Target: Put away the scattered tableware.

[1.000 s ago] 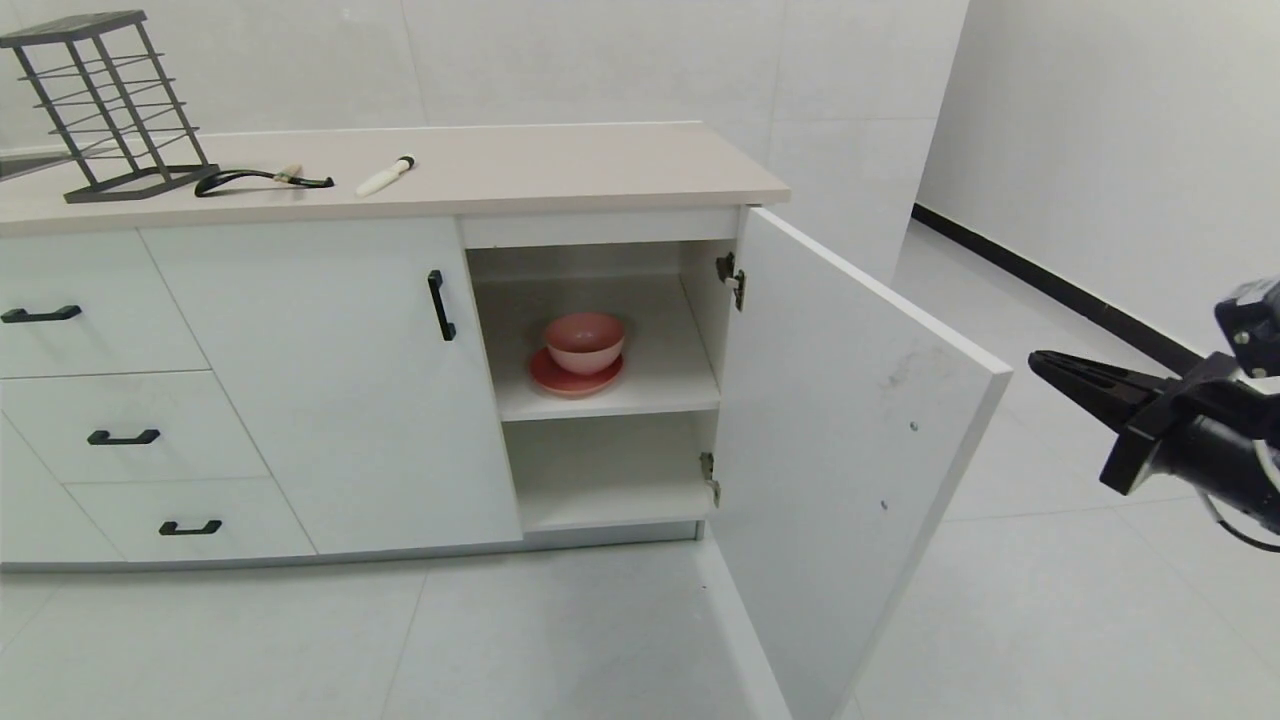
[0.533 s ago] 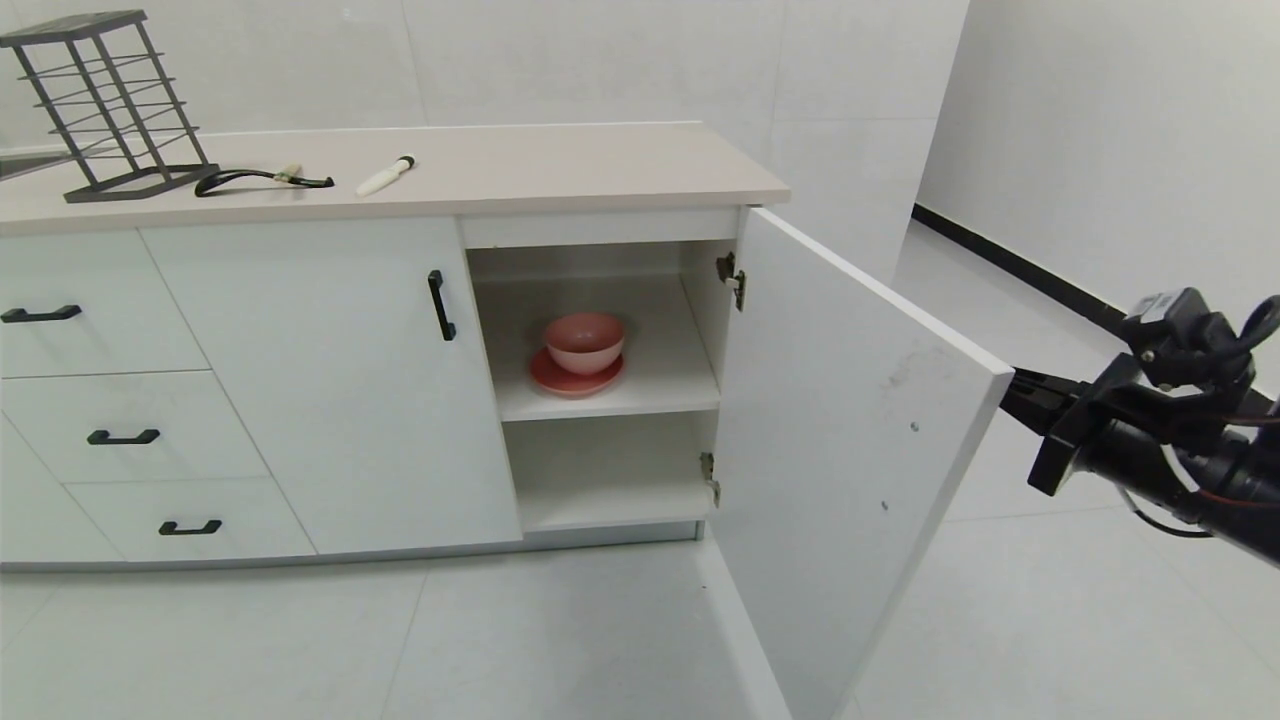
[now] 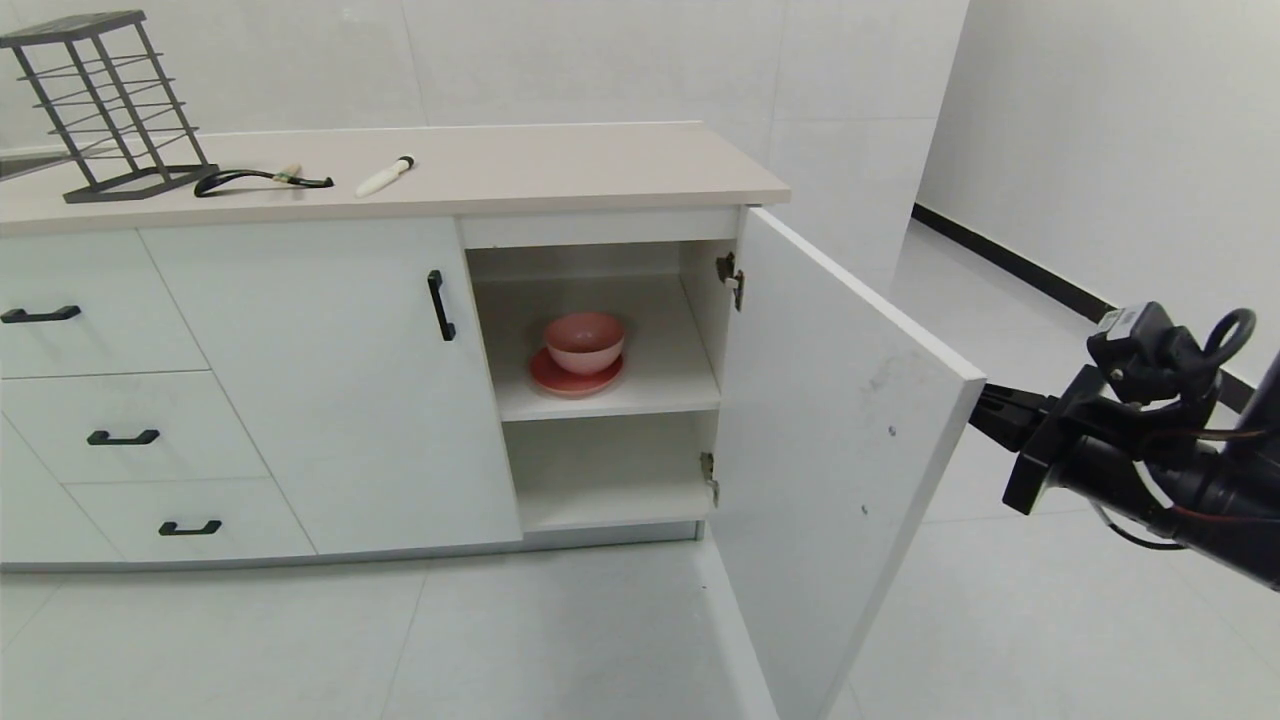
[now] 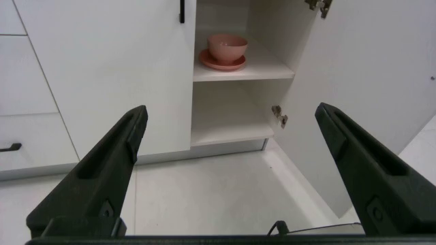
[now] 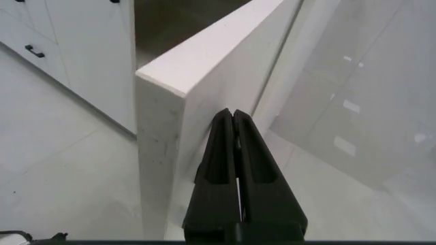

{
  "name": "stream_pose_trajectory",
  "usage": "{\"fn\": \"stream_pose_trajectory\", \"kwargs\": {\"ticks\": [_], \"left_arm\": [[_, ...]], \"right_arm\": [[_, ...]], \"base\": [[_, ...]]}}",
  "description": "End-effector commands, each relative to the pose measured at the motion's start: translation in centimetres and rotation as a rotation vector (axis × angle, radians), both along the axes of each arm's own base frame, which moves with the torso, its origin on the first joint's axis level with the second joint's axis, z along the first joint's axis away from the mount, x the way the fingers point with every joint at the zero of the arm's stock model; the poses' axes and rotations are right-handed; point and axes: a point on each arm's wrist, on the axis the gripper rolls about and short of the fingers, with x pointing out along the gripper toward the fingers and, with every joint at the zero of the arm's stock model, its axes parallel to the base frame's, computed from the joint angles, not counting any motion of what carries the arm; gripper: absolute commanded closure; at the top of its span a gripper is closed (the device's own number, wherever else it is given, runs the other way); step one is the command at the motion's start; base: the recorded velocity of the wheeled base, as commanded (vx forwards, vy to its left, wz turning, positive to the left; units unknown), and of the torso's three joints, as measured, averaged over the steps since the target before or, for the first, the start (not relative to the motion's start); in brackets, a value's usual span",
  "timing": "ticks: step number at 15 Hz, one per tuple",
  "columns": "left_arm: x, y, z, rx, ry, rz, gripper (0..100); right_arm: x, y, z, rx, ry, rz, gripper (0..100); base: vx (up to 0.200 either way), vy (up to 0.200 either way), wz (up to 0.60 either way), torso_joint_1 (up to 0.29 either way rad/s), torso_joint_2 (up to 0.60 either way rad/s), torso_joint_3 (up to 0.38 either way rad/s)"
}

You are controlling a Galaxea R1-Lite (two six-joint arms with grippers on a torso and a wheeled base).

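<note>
- White cabinets (image 3: 300, 380) are seen beneath a beige worktop (image 3: 560, 165).
- The left pincer (image 4: 231, 112) is held spread.
- A pink bowl (image 3: 584, 341) is stacked on a red plate (image 3: 575, 381) on the upper shelf (image 3: 665, 385).
- The right pincer (image 5: 234, 119), pressed together, is laid against the outer face of the open door (image 3: 830, 450).

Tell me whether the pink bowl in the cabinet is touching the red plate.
Touching. The head view shows the pink bowl sitting in the middle of the red plate on the upper shelf, its base meeting it with no gap.
</note>
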Motion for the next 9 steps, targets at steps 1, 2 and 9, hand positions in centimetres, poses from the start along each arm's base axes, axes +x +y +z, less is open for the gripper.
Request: {"fn": "stream_pose_trajectory", "kwargs": {"ticks": [1,2,9], "left_arm": [[0.0,0.0,0.0,0.001,0.002,0.0,0],[0.0,0.0,0.0,0.002,0.001,-0.001,0],[0.0,-0.1,0.0,0.046,-0.004,-0.025,0]], "right_arm": [[-0.6,0.6,0.4,0.004,-0.016,0.033,100],[-0.8,1.1,0.4,0.005,-0.018,0.054,100],[-1.2,3.3,0.1,0.001,-0.003,0.148,100]], "base": [[0.0,0.0,0.0,0.0,0.0,0.0],[0.0,0.0,0.0,0.0,0.0,0.0],[0.0,0.0,0.0,0.0,0.0,0.0]]}}
